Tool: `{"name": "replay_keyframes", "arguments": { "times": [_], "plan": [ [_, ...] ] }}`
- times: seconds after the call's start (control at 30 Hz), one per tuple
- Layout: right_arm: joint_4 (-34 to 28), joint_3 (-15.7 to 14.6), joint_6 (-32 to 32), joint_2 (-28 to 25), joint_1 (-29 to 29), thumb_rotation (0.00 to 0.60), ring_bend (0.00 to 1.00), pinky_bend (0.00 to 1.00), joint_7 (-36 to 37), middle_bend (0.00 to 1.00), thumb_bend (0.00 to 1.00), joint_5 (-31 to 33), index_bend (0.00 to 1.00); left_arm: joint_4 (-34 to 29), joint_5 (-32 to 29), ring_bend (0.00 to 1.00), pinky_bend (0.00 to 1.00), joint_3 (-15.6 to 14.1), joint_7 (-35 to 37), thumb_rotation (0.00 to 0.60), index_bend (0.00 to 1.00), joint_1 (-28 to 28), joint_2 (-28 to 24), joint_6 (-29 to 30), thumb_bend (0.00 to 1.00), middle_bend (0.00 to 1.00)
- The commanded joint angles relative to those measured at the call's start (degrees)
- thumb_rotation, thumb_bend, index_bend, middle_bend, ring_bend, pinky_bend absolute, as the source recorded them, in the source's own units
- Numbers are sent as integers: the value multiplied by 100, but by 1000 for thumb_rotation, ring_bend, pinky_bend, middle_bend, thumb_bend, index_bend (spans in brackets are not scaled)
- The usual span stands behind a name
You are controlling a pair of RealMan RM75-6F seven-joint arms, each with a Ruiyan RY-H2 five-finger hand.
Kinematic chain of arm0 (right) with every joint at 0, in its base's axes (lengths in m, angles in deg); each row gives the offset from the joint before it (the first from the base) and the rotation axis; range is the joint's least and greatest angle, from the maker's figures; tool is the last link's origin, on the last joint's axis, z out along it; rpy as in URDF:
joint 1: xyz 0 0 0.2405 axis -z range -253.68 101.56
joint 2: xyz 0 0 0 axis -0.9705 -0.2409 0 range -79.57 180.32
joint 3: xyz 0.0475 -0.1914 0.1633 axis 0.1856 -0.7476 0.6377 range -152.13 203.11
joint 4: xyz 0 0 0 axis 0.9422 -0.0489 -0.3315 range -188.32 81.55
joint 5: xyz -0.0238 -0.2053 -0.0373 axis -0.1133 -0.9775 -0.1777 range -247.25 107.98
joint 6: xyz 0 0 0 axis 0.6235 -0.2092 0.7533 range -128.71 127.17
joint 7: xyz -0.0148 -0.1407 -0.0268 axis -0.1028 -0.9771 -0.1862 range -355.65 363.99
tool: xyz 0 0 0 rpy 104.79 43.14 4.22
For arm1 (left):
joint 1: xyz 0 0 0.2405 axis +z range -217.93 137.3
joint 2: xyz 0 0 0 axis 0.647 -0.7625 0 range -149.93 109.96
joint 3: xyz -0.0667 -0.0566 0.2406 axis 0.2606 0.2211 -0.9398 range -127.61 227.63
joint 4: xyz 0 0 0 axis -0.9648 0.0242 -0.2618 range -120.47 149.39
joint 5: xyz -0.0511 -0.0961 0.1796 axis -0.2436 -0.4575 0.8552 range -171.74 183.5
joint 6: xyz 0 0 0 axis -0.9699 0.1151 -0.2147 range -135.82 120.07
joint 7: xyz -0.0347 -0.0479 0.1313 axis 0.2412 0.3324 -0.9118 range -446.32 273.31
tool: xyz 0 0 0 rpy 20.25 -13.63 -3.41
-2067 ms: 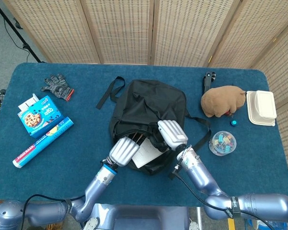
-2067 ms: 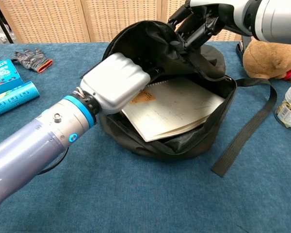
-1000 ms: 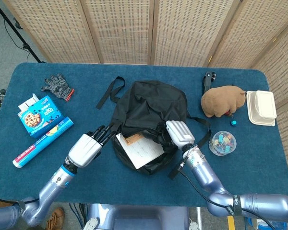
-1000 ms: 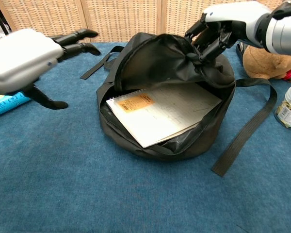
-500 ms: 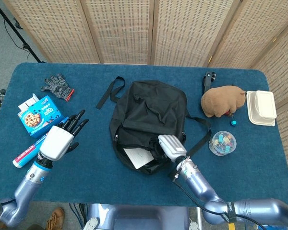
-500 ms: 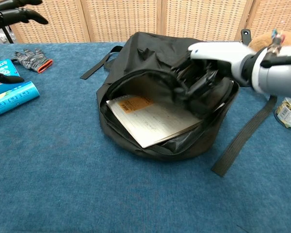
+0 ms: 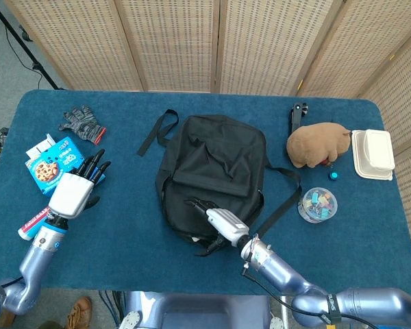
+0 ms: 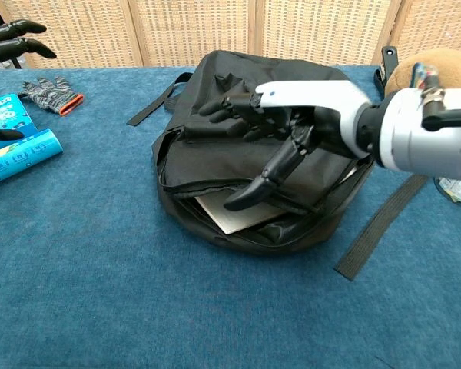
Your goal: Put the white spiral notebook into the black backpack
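The black backpack lies flat in the middle of the blue table. Its flap is down over the opening. Only a corner of the white spiral notebook shows in the gap under the flap in the chest view; the head view hides it. My right hand lies over the flap with its fingers spread and holds nothing; in the head view the right hand is at the bag's near edge. My left hand is far to the left, open, above the cookie box.
A blue tube and a grey glove lie on the left. On the right are a brown plush, a white container, a jar of clips and a black tool. A loose backpack strap trails right.
The flap has come down over the notebook, hiding most of it. My right hand has moved from the bag's opening to on top of the flap. My left hand drew further left.
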Motion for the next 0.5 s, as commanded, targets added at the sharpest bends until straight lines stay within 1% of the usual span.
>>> {"name": "replay_keyframes", "arguments": {
  "times": [0.03, 0.2, 0.27, 0.33, 0.37, 0.43, 0.5],
  "plan": [
    [-29, 65, -47, -207, 195, 600, 0, 0, 325, 0, 0, -378, 0, 57, -24, 162, 633, 22, 18, 600, 195, 5, 36, -21, 0, 60],
    [-212, 142, -74, -649, 323, 600, 0, 0, 596, 0, 0, -630, 0, 132, -116, 153, 624, 111, 89, 600, 194, -4, 77, -71, 0, 57],
    [-279, 188, -52, -861, 386, 600, 0, 0, 696, 0, 0, -709, 0, 160, -163, 146, 585, 160, 97, 600, 191, -14, 79, -91, 0, 54],
    [-292, 208, -39, -1064, 440, 600, 0, 0, 747, 0, 0, -779, 0, 170, -204, 133, 521, 191, 117, 600, 185, -15, 74, -113, 0, 44],
    [-267, 208, -17, -1216, 484, 600, 0, 0, 752, 0, 0, -833, 0, 170, -228, 127, 496, 208, 141, 600, 184, -11, 64, -121, 0, 41],
    [-230, 188, -11, -1415, 550, 600, 0, 0, 790, 0, 0, -933, 0, 172, -236, 111, 411, 219, 176, 600, 183, -4, 41, -119, 0, 36],
    [-150, 151, 15, -1578, 617, 600, 0, 0, 799, 0, 0, -1053, 0, 167, -238, 101, 363, 227, 226, 600, 180, 7, 17, -108, 0, 35]
  ]
}}
